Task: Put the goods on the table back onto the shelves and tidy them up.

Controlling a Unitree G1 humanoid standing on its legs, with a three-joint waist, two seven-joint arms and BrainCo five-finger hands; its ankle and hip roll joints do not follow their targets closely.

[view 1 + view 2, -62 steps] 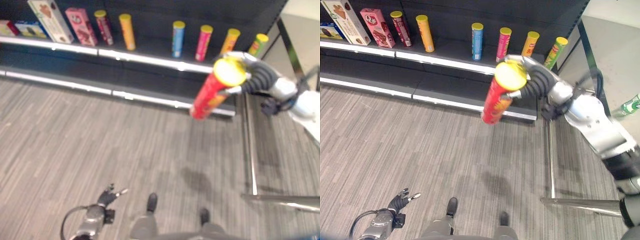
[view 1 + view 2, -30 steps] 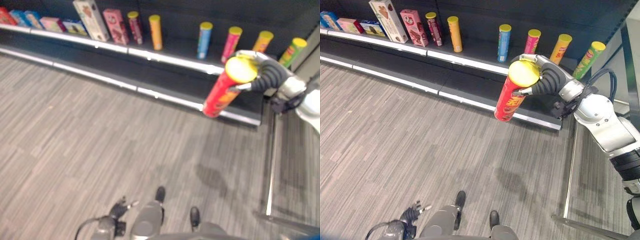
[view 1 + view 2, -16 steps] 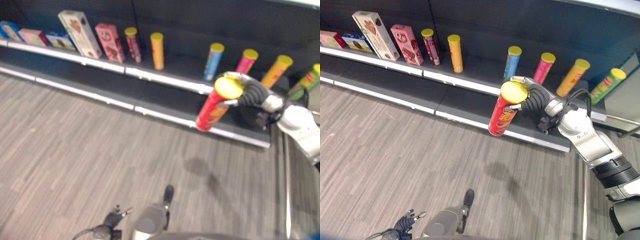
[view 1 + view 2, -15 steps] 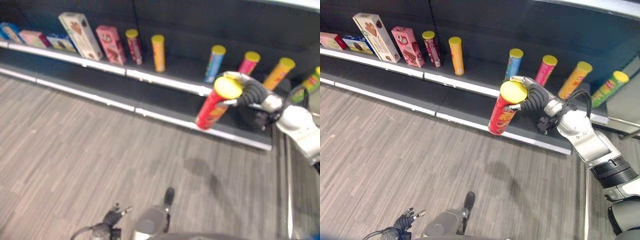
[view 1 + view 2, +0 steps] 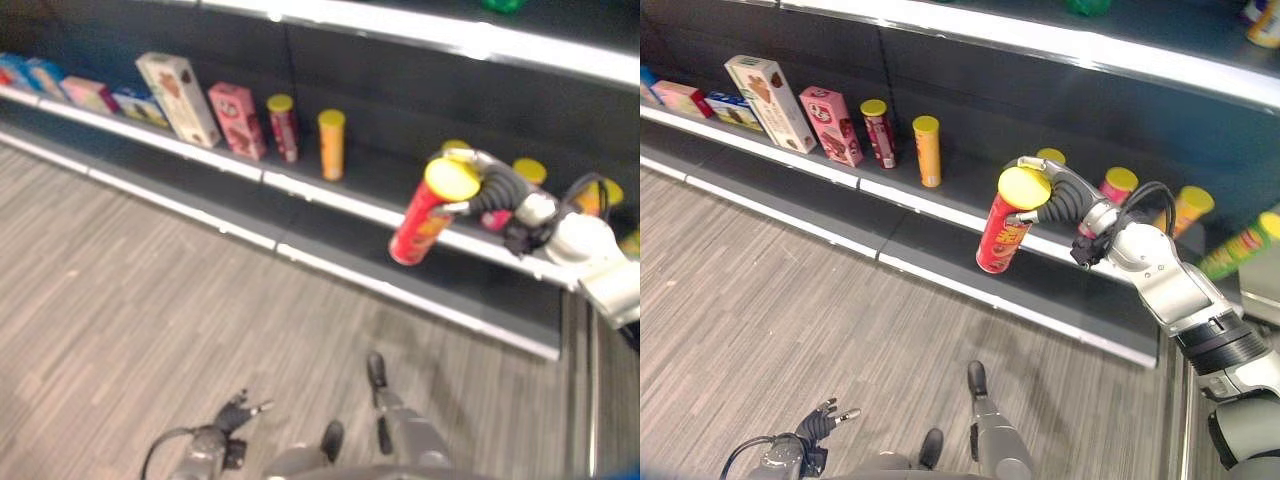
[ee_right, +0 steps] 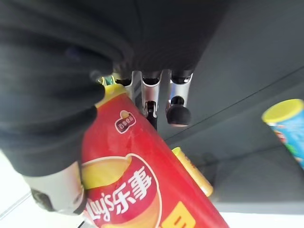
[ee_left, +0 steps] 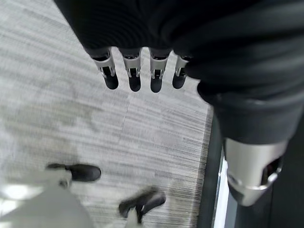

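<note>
My right hand [image 5: 1068, 203] is shut on a red chip can [image 5: 1003, 233] with a yellow lid, holding it tilted in the air just in front of the dark shelf [image 5: 932, 204]. The right wrist view shows the fingers [image 6: 178, 112] curled round the red can [image 6: 137, 190]. On the shelf behind stand a dark red can [image 5: 878, 133], an orange can [image 5: 928, 151], a pink can [image 5: 1116, 188] and more cans to the right. My left hand [image 5: 821, 421] hangs low over the floor, its fingers [image 7: 134, 79] straight and holding nothing.
A tall biscuit box [image 5: 770, 102] and a pink box [image 5: 830, 126] stand at the shelf's left. A lower shelf board [image 5: 940, 246] juts out near the floor. An upper shelf [image 5: 1040, 35] runs above. The grey plank floor [image 5: 760, 300] lies in front.
The camera has come closer to the shelves and tilted up, so the upper shelf now shows. My right hand still holds the red can, now nearer the row of cans.
</note>
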